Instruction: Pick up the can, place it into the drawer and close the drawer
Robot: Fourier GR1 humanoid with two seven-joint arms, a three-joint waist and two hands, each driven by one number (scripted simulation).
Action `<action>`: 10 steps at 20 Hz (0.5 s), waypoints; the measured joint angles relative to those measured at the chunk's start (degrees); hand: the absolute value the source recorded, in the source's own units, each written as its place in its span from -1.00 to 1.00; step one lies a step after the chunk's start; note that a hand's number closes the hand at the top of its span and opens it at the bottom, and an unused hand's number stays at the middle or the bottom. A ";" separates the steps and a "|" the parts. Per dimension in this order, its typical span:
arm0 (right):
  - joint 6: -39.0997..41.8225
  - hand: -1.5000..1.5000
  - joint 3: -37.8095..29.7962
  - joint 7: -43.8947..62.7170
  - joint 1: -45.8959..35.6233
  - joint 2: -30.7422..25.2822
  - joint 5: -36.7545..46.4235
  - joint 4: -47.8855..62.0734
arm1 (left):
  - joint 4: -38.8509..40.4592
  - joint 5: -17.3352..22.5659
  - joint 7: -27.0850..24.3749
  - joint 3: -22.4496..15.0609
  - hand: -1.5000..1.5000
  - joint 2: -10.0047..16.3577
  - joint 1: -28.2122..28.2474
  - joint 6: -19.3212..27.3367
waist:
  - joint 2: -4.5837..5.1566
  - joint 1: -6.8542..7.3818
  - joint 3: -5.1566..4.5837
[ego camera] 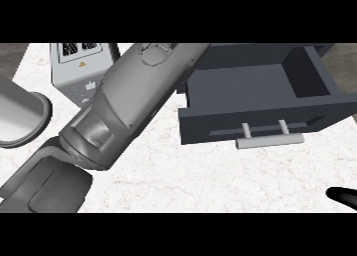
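Note:
The dark grey drawer (314, 112) stands pulled open at the right of the white marble counter (210, 175), its pale bar handle (268, 141) facing me. The part of its inside that shows holds nothing. No can shows anywhere. My left forearm (129, 105) runs from the lower left up across the middle and leaves the view at the top, by the drawer's left edge, so the left hand is out of sight. Only a black tip of my right hand (351, 198) shows at the lower right corner, well below the drawer.
A grey boxy appliance (77, 70) with a warning label stands at the back left, partly behind the forearm. A large grey cylinder (15, 112) lies at the left edge. Bare counter stretches in front of the drawer.

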 measured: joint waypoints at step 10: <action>1.39 -1.00 -0.08 -1.31 -1.54 -2.53 1.51 1.31 | 4.08 3.35 -2.90 -2.66 -1.00 0.00 -1.73 5.40 | 0.33 -0.92 0.03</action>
